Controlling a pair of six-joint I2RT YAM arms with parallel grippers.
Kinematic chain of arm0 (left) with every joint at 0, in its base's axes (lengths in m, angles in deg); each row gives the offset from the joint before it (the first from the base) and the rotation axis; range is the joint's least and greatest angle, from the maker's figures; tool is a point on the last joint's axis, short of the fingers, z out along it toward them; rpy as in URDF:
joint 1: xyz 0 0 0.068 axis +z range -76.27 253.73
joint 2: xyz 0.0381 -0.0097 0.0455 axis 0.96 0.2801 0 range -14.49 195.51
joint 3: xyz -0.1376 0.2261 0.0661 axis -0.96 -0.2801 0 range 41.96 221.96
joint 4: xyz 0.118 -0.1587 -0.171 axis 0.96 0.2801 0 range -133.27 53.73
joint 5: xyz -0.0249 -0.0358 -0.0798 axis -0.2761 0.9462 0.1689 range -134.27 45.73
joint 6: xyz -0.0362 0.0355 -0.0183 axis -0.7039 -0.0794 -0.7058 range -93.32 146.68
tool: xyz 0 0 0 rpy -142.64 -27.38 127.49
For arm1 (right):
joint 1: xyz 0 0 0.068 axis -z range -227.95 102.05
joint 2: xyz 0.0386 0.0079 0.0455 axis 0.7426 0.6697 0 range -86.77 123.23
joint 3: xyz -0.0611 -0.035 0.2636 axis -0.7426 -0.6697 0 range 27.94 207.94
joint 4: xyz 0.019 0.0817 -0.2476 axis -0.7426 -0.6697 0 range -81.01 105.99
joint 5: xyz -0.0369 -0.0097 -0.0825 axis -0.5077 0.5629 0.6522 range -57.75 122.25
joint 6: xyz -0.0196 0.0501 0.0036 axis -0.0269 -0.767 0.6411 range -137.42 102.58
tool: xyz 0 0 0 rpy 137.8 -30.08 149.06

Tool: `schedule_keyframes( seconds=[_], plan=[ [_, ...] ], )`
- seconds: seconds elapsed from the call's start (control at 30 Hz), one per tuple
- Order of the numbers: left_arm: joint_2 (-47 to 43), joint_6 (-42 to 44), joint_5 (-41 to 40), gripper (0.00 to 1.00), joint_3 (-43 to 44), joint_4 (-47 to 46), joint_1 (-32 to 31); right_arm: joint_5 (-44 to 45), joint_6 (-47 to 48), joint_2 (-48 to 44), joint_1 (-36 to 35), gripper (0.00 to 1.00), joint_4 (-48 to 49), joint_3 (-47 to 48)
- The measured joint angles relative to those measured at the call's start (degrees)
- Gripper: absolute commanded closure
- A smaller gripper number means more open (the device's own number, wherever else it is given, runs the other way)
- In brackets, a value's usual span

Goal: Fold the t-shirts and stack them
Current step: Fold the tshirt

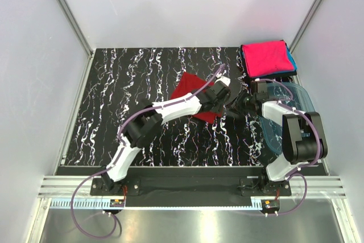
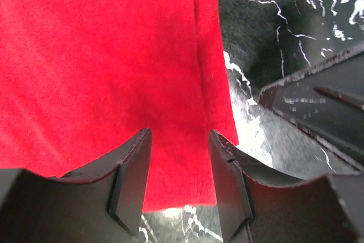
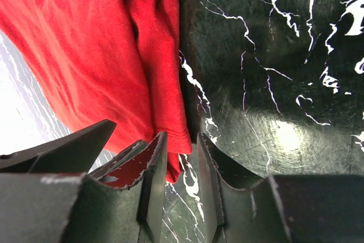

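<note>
Whereas the overhead view alone takes in the whole black, white-veined table (image 1: 125, 95), the 2 wrist views alone resolve the jaws. Overhead, the red shirt (image 1: 186, 86) lies near the centre of the frame as a tilted rectangle, largely covered along its right side by the 2 arms that meet there. The pink shirt (image 1: 264, 58) sits folded in the upper right corner on top of the teal-blue shirt (image 1: 291, 60), of which only a thin strip shows along the right edge. A translucent blue tub (image 1: 298, 92) stands just below that stack, partly behind the right arm. At this scale both tools are dark shapes and their openings cannot be read.

In the left wrist view, the left gripper (image 2: 179, 152) hangs over the red shirt with its jaws apart. Flat red cloth fills the gap and no fold rises between the fingers. The shirt's lower hem and right edge end on bare table. Part of the other tool enters at the right.

In the right wrist view, the right gripper (image 3: 182, 146) holds its jaws narrowly apart. The stitched corner of the red shirt lies in the gap against the left finger, with table showing beside the right finger. Whether the cloth is lifted cannot be made out.
</note>
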Motion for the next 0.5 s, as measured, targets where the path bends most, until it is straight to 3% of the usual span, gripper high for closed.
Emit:
schedule_keyframes(
  seconds=[0.23, 0.5],
  plan=[
    [2.75, 0.68, -3.26, 0.51, 1.84, 0.13, -0.72, -0.20, -0.63, 1.01, 0.00, 0.66, 2.78, -1.62],
    [4.68, 1.92, -3.82, 0.96, 4.26, 0.31, -0.79, -1.14, -2.36, 3.56, 0.00, 0.67, 8.68, -4.07]
  ],
)
